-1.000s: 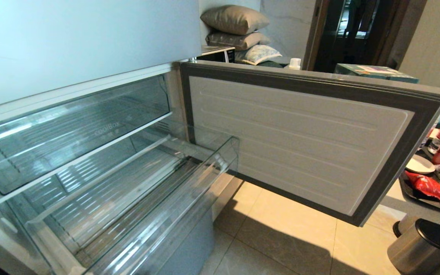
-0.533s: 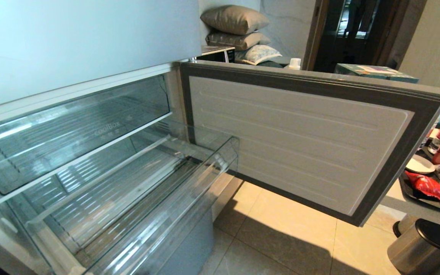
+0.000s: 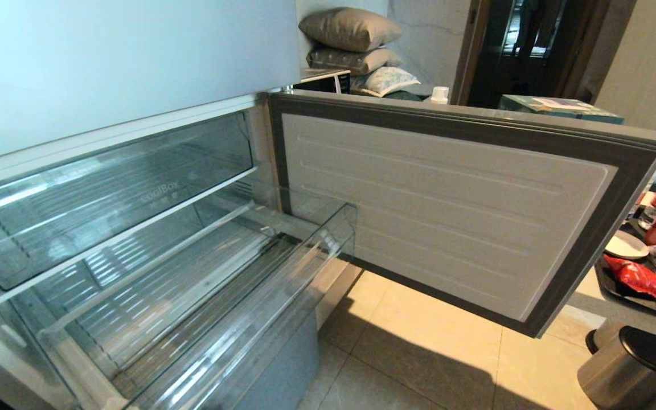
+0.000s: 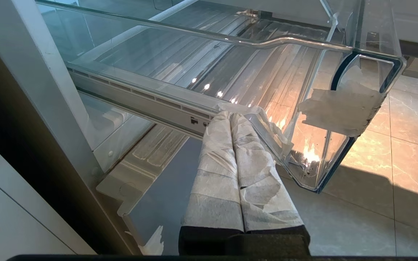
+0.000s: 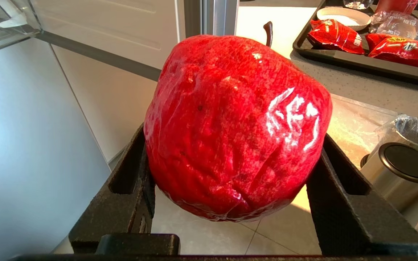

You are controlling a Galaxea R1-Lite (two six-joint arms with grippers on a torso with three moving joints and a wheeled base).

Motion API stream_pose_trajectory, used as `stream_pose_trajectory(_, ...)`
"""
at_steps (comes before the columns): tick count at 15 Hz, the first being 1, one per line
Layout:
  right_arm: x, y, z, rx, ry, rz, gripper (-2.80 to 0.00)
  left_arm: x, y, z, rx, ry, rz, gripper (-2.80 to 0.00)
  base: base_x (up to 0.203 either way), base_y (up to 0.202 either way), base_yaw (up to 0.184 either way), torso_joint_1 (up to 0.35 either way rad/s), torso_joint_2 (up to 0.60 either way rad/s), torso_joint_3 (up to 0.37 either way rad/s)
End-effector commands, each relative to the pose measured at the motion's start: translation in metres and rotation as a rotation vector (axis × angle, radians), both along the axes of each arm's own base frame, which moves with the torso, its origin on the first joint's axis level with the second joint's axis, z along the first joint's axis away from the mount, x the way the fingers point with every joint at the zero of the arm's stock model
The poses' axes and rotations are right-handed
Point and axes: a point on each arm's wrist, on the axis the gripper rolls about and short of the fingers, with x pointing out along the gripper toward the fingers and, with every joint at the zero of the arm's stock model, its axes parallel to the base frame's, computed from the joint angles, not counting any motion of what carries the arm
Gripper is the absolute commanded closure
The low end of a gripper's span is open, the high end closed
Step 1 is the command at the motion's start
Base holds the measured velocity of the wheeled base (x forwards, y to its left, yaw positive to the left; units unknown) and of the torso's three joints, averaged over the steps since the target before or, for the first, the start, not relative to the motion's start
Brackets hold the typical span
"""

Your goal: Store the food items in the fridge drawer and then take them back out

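Right gripper [image 5: 230,203]: black jaws set wide and clamped on either side of a glossy bright red apple-shaped fruit with a dark stem [image 5: 236,123], shiny and wrinkled on its surface. The fruit sits between the jaws above the beige tiled floor [image 5: 354,123], outside the fridge. Neither arm shows in the head view.

Left gripper [image 4: 230,119]: two fingers wrapped in white tape [image 4: 216,174], pressed together along their length, jaws closed with nothing between them. Their tips lie just beside the front corner of the wide clear plastic fridge drawer with the ribbed bottom [image 4: 230,69]; whether they touch it cannot be told. A patch of white tape [image 4: 339,108] is stuck over the drawer's front corner.

Fridge drawer, head view [image 3: 191,307]: pulled out from the cabinet, curved front lip forward, no food seen inside. Above it a second clear bin marked "coolBox" [image 3: 111,193] is pushed in, with the pale silver-blue upper door panel [image 3: 123,57] shut over it.

Lower fridge door, white inner liner with dark gasket [image 3: 447,205]: swung open to the right of the drawer.

Beyond the door's outer edge: a round steel bin with black lid [image 3: 635,364] stands on the floor. At the grey tabletop [image 5: 368,87] edge a dark tray [image 5: 361,59] carries red snack packets [image 5: 397,47] and a small white dish [image 5: 343,16].

Far background: stacked grey-brown cushions [image 3: 351,42] behind the fridge.
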Motion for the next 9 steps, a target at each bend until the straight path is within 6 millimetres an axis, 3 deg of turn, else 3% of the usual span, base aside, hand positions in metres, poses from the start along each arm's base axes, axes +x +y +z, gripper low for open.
stream_pose_trajectory(1,0.0,0.0,0.0,0.008,0.002,-0.006,0.0,0.0,0.0,0.0,0.0,-0.001,0.0,0.0,0.0,0.0,0.0,0.0,0.0,0.0)
stream_pose_trajectory(7,0.007,0.0,0.003,0.038,0.083,-0.017,0.0,0.0,0.0,0.0,0.0,-0.001,0.0,0.0,0.0,0.0,0.0,0.0,0.0,0.0)
stream_pose_trajectory(9,0.011,0.0,0.026,0.094,0.089,-0.021,0.0,0.0,0.0,0.0,0.0,-0.001,0.0,0.0,0.0,0.0,0.0,0.0,0.0,0.0)
